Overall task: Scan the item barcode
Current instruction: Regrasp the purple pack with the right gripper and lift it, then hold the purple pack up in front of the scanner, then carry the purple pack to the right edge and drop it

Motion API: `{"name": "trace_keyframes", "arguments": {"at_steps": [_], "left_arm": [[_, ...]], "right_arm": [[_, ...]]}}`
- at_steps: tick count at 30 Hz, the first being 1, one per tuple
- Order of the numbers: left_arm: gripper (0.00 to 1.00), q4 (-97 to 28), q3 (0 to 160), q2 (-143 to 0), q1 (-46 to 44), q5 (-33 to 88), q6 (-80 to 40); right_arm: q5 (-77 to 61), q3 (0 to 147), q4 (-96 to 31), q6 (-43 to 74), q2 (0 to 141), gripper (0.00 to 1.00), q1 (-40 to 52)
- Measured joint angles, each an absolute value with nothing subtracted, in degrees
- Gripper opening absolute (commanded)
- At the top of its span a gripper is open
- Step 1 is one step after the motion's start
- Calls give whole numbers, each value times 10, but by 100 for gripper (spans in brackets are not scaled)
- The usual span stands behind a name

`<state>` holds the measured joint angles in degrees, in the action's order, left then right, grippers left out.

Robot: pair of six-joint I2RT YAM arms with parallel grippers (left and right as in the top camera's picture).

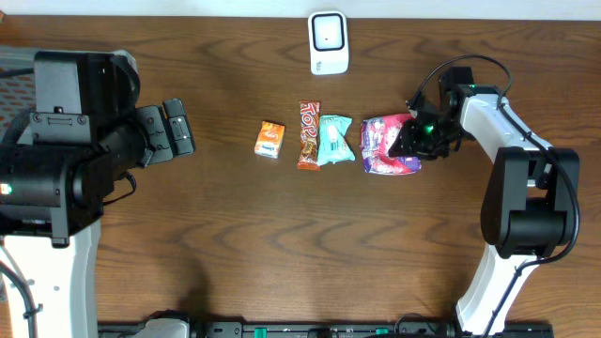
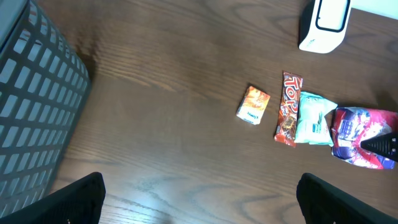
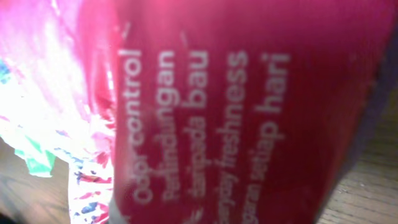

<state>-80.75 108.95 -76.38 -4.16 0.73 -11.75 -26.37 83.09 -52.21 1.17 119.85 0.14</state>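
My left gripper (image 2: 199, 194) hangs with jaws wide, near a grey mesh basket (image 2: 37, 118) whose inside I cannot see. My right gripper (image 1: 413, 137) is at the right edge of the pink packet (image 1: 383, 146) on the table (image 1: 282, 235). Whether those jaws grip it, I cannot tell.

This looks like a robotics lab dressed as a mock shop checkout. Two robot arms (image 1: 526, 197) stand at a dark wood-grain table (image 1: 282, 244). Ahead of the right gripper (image 1: 410, 141) and off to the left, a white barcode scanner (image 1: 329, 42) stands upright. From that gripper's fingertips a row of wrapped goods runs onward: a pink packet (image 1: 385, 145), a teal sachet (image 1: 333, 140), a Top bar (image 1: 309, 134) and a small orange box (image 1: 269, 139). To the left of the left gripper (image 1: 178, 125) is what seems to be a grey mesh basket (image 2: 31, 112), only partly in view.
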Motion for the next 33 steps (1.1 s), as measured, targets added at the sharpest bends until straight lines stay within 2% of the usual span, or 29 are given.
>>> {"name": "trace_keyframes", "arguments": {"at_steps": [4, 10, 18, 21, 23, 33], "left_arm": [[98, -808, 1089, -764, -42, 7, -117], [98, -808, 1089, -764, -42, 7, -117], [98, -807, 1089, -764, -42, 7, -117], [98, -808, 1089, -764, -42, 7, -117], [98, -807, 1089, -764, -42, 7, -117], [98, -808, 1089, -764, -42, 7, -117]], "right_arm": [[-266, 864, -570, 39, 1199, 1, 3], [-263, 1004, -576, 116, 1200, 1, 4], [-289, 1048, -361, 286, 1199, 1, 33], [-283, 1049, -283, 333, 1200, 4, 64], [-260, 1049, -242, 364, 1200, 8, 92], [-135, 1049, -92, 446, 1228, 5, 189]]}}
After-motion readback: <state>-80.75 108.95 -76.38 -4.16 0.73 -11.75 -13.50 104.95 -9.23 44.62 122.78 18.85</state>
